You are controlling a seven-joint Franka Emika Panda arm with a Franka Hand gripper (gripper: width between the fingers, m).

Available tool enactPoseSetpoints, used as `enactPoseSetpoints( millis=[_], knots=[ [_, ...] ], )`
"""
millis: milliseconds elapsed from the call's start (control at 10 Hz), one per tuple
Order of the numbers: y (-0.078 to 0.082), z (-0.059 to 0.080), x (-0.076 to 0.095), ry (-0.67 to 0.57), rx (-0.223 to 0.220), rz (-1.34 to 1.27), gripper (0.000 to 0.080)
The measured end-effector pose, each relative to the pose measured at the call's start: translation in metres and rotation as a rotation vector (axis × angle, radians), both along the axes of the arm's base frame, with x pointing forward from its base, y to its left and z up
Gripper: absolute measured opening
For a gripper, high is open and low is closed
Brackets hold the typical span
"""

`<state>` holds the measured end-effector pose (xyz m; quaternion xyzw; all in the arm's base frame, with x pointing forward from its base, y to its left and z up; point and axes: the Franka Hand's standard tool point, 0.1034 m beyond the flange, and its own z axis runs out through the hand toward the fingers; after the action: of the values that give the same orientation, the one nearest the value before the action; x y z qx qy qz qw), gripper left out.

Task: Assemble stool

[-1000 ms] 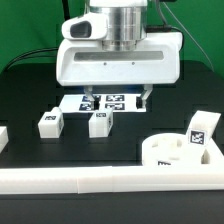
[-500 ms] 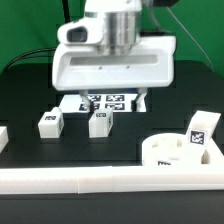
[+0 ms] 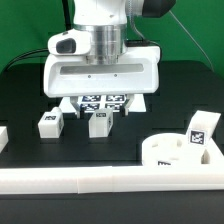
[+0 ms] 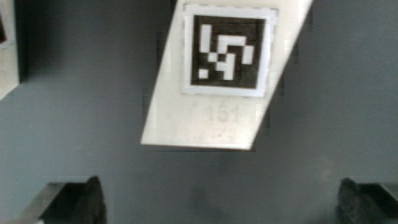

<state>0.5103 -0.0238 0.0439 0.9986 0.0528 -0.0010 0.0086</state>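
The round white stool seat point(image 3: 165, 152) lies at the exterior view's right front, with one tagged leg point(image 3: 201, 133) standing in it. Two more white legs lie loose on the black table: one point(image 3: 49, 122) to the left and one point(image 3: 99, 123) in the middle. My gripper point(image 3: 100, 105) hangs open above and just behind these two, holding nothing. In the wrist view a white leg point(image 4: 222, 80) with a square tag lies ahead of the open gripper point(image 4: 222, 205). The dark fingertips point(image 4: 71, 202) show at both sides, apart from the leg.
The marker board point(image 3: 106, 101) lies flat under the gripper, partly hidden by it. A long white rail point(image 3: 100, 182) runs along the front, with a short rail piece point(image 3: 3, 137) at the left edge. A green backdrop stands behind the table.
The gripper has moved toward the exterior view's left and slightly lower, staying open. The legs and the seat have not moved.
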Motion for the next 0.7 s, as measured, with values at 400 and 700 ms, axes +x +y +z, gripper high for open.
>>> enactPoseSetpoints(
  millis=[400, 700],
  knots=[
    [-0.024, -0.011, -0.004, 0.300, 0.052, -0.055, 0.0649],
    [-0.015, -0.011, -0.011, 0.496, 0.075, -0.062, 0.0649]
  ],
)
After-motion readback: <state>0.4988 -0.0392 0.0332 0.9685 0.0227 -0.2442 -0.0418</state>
